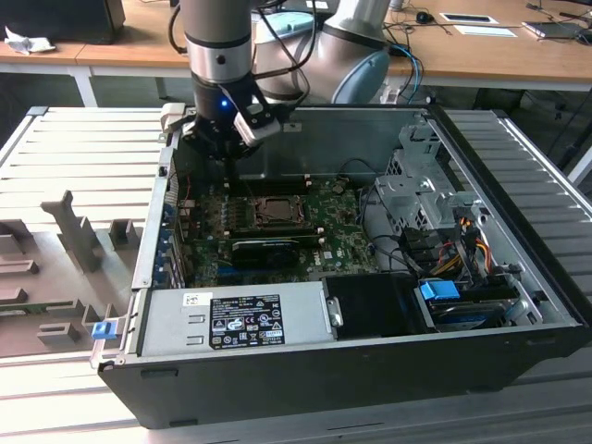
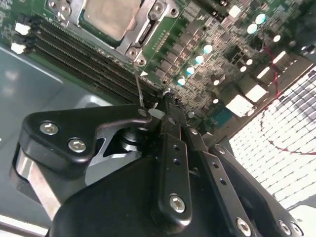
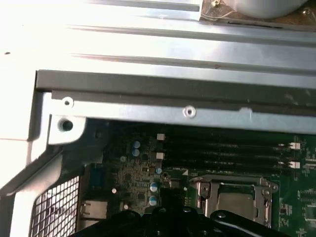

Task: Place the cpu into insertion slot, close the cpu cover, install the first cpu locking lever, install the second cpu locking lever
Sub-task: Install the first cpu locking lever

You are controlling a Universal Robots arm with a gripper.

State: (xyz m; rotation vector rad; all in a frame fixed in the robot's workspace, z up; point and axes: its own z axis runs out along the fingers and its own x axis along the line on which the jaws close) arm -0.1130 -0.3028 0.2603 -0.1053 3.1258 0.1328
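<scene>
One thin wire lever point(image 2: 139, 86) stands just beside the tool point(image 2: 165, 97); I can't tell whether the tool is clenched on it. The cpu point(image 2: 111, 15) lies in the insertion slot point(image 2: 148, 37), partly cut off. Print on the sticker point(image 1: 245, 321) is illegible.

An open computer case point(image 1: 370, 388) sat on the slatted desk point(image 1: 83, 148), grey fixtures point(image 1: 79, 236) beside it toward the exterior view's left edge.
</scene>
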